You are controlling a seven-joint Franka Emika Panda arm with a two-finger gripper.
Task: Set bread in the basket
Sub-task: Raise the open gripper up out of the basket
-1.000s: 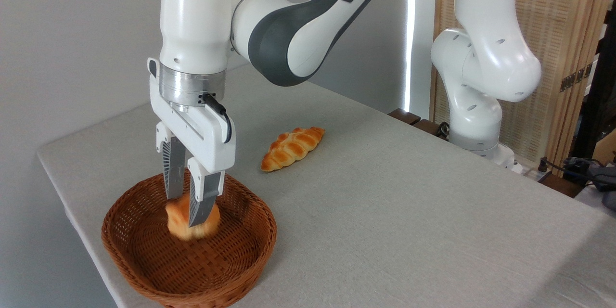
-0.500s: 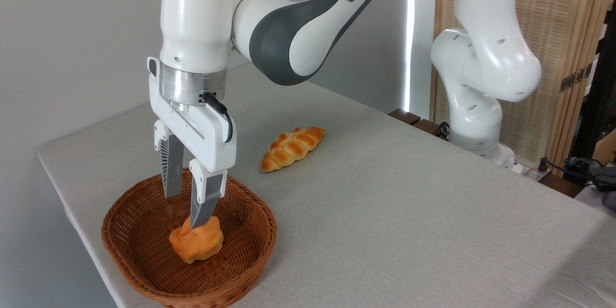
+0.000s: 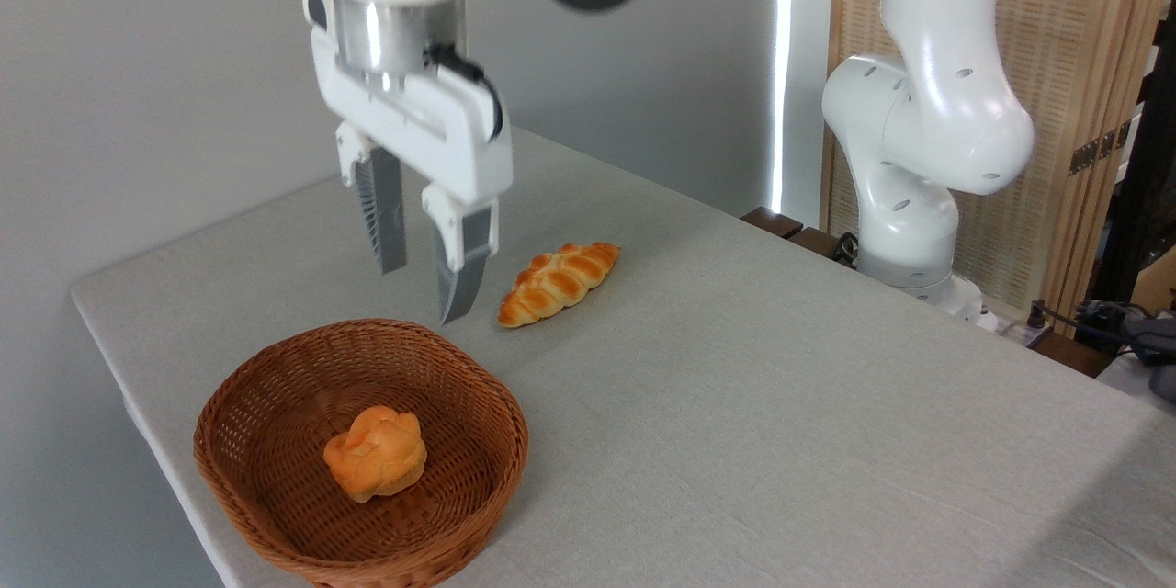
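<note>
Camera view: my fingers [image 3: 424,296] spread, empty, above wicker basket [image 3: 478,395] rim. Bun [image 3: 376,453] sits inside. Risk: careless swing clips braided loaf [image 3: 559,283] on counter [image 3: 781,404].

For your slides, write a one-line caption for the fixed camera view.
Bun rests in the wicker basket; open gripper hovers above, empty.
</note>
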